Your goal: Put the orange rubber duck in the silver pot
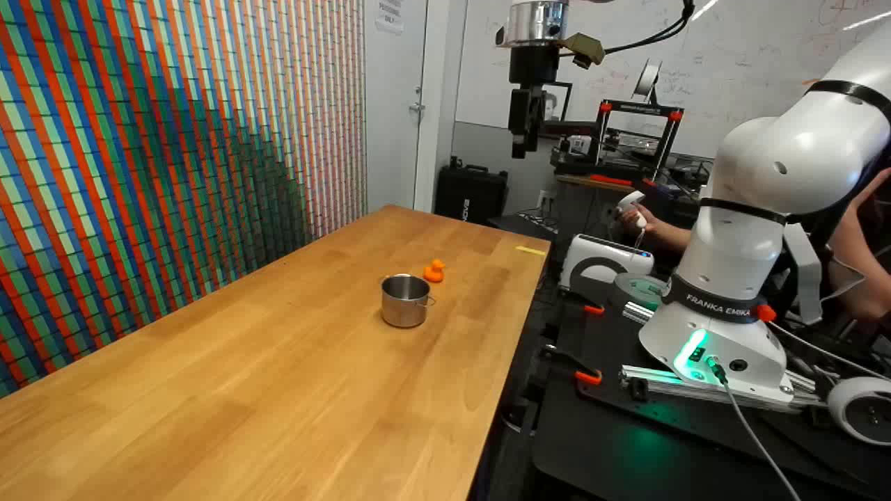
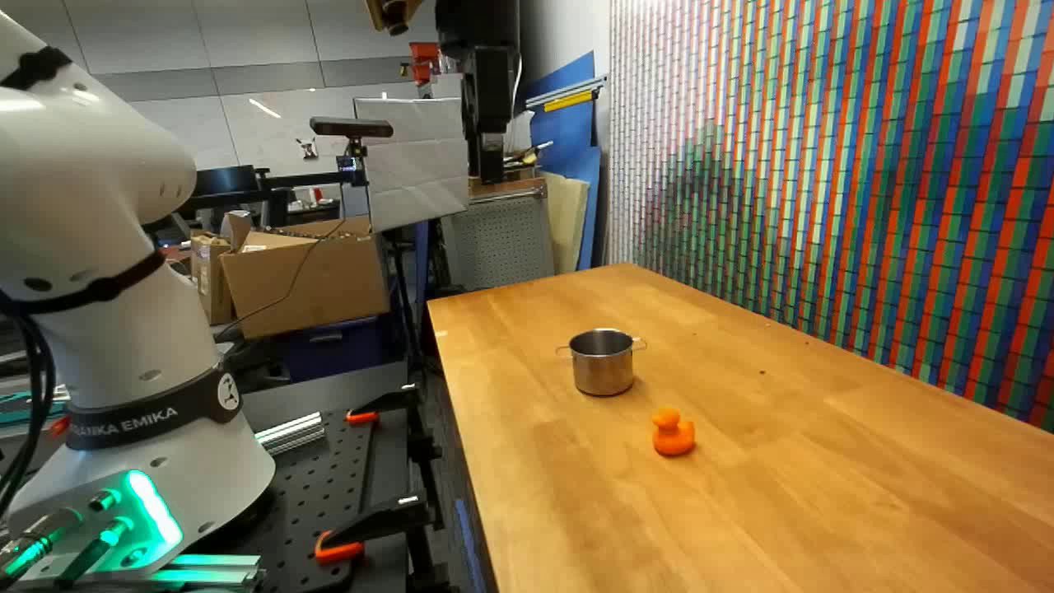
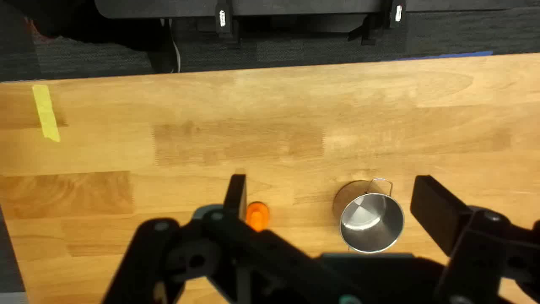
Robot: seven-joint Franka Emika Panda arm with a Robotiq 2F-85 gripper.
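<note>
The orange rubber duck (image 1: 433, 273) stands upright on the wooden table, close beside the silver pot (image 1: 404, 311). In an exterior view the duck (image 2: 673, 436) and the pot (image 2: 603, 372) stand apart with bare wood between them. The pot is upright with thin wire handles, and its inside looks empty in the wrist view (image 3: 371, 223). My gripper (image 3: 331, 188) is open and empty, high above the table. It also shows in both exterior views (image 1: 523, 149) (image 2: 487, 171). In the wrist view the duck (image 3: 257, 215) shows beside the left finger, its lower part hidden by the gripper.
The wooden table (image 1: 278, 383) runs along a colourful tiled wall (image 1: 174, 139). A strip of yellow tape (image 3: 46, 113) lies on it. The robot base (image 1: 710, 348) stands on a black bench beyond a gap along the table's edge. A person's hand (image 1: 637, 219) shows behind the arm.
</note>
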